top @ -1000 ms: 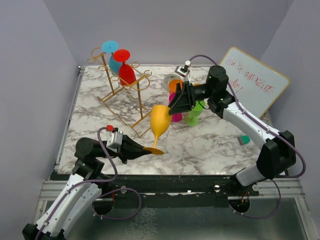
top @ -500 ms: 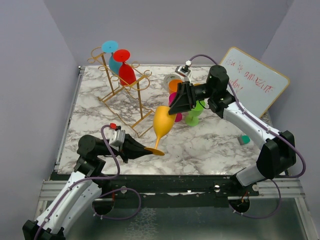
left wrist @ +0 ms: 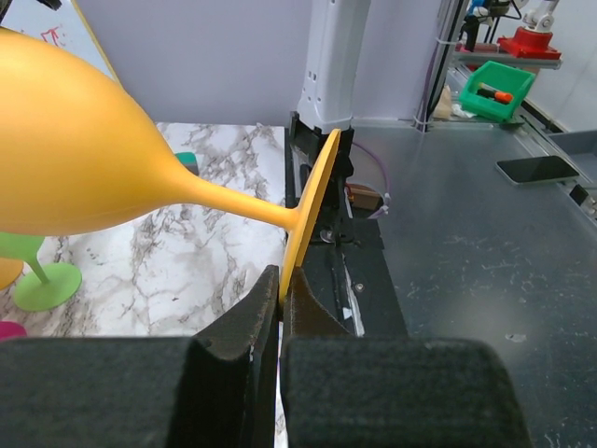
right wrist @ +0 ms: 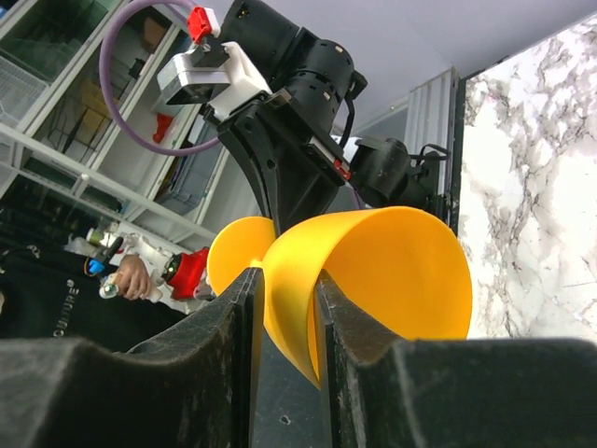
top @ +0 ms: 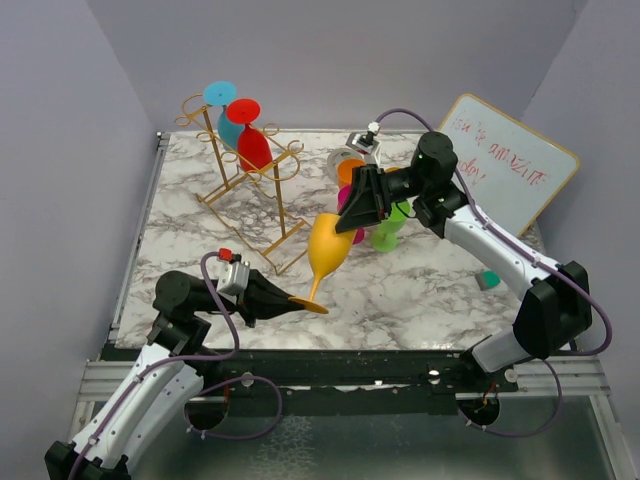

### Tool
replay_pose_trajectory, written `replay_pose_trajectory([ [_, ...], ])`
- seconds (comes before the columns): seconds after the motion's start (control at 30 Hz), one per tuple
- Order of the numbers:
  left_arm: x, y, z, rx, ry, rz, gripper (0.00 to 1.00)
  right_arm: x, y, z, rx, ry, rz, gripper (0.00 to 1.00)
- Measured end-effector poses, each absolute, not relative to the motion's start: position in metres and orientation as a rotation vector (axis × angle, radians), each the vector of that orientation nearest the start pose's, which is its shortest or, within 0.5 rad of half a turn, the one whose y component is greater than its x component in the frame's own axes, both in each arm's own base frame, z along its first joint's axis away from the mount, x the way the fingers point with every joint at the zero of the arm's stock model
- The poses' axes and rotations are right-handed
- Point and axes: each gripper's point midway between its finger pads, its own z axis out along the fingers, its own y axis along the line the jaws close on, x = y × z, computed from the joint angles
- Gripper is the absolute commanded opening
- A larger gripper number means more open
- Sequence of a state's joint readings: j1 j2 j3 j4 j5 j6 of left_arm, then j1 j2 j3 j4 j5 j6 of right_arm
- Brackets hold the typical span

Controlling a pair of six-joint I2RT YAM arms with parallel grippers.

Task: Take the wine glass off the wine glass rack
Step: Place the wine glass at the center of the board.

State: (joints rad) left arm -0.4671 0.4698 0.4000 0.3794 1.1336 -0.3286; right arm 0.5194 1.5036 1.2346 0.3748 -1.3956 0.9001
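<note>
Probably a robotics lab: storage shelving (right wrist: 51,98), a green parts bin (left wrist: 494,86), a propped whiteboard (top: 512,168).

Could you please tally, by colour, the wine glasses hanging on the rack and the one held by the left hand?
Blue glass, on the rack: 1
Red glass, on the rack: 1
Yellow glass, gripped by the left hand, with the right hand closing on it: 1
Total: 3

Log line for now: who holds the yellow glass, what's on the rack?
left claw: shut on yellow wine glass foot | right claw: closing on its bowl rim | rack: red glass, blue glass hanging
</note>
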Motion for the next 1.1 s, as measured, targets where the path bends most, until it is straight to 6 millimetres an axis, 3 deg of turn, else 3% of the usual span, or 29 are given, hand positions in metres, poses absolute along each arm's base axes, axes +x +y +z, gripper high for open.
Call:
replay_pose_trajectory([
  [0.3,0.081,-0.226,0.278,1.139,1.122,-1.342,0.0,0.192,0.318,0.354,-1.08,1.712,2.026,0.07],
  [0.47,0.081,-0.226,0.276,1.14,1.126,-1.343,0.01,0.191,0.317,0.355,-1.078,1.719,2.034,0.01],
  [0.63,0.081,-0.226,0.276,1.13,1.126,-1.335,0.15,0.191,0.317,0.355,-1.078,1.72,2.035,0.01],
  [0.7,0.083,-0.226,0.274,1.116,1.137,-1.332,0.35,0.19,0.318,0.355,-1.081,1.719,2.036,0.01],
  [0.8,0.089,-0.226,0.272,1.075,1.16,-1.318,0.45,0.187,0.319,0.355,-1.091,1.714,2.04,0.01],
  [1.1,0.094,-0.224,0.278,1.029,1.156,-1.291,0.56,0.188,0.322,0.355,-1.092,1.703,2.029,0.0],
])
